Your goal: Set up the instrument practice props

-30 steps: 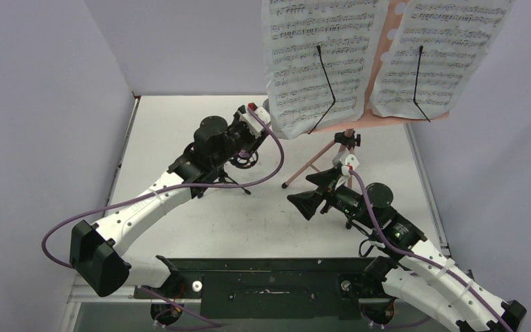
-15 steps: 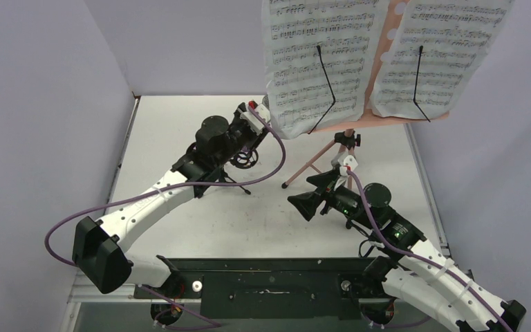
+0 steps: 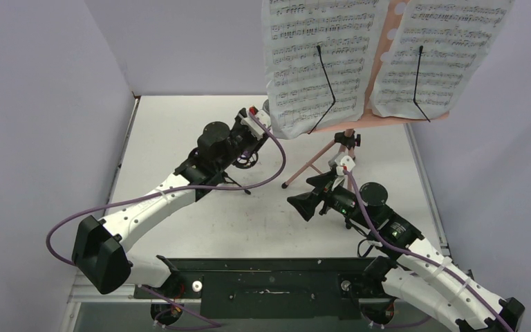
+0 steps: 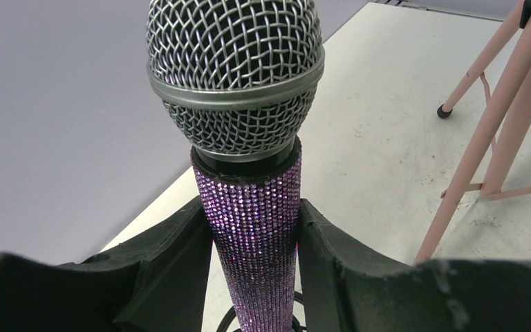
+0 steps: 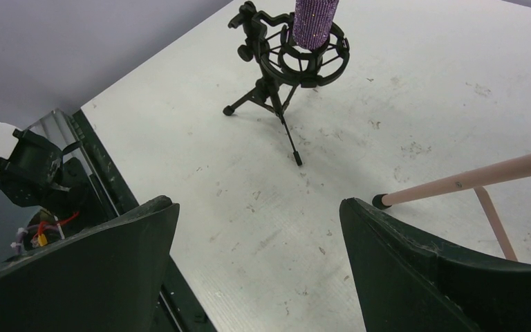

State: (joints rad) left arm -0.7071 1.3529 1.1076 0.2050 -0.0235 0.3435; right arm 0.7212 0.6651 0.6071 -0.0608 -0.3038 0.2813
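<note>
Where the microphone (image 4: 247,173) stands: upright left of the table's centre, its glittery purple body dropped through the ring of the mic stand (image 5: 281,66), its grey mesh head on top.
Left gripper (image 4: 251,211): closed on the purple body just under the head, one black finger (image 4: 180,256) pressed to each side.
Right gripper (image 5: 257,204): jaws spread wide with nothing between them, held above the table right of centre and facing the mic stand.
Mic stand: small, black, three thin legs splayed on the table, well apart from the right gripper.
Music stand (image 3: 382,66): far right, a pink perforated desk on pink tripod legs; one black-tipped foot (image 5: 380,201) rests on the table just beside the right gripper's right finger.
Sheet-music pages (image 3: 318,62): two white printed sheets side by side on the desk, each pinned by a thin black wire arm (image 3: 325,83).
In the way: from above, the left page's lower corner reaches just beside the left gripper; pink legs cross the right side of both wrist views.
Cables (image 3: 180,190): purple, looping along each arm.
Table (image 3: 173,124): white and matte, with faint scuffs and specks.
Base plate (image 3: 269,277): black, along the near edge, carrying both arms.
Walls (image 3: 41,104): plain pale lilac-grey on the left, far and right sides.
</note>
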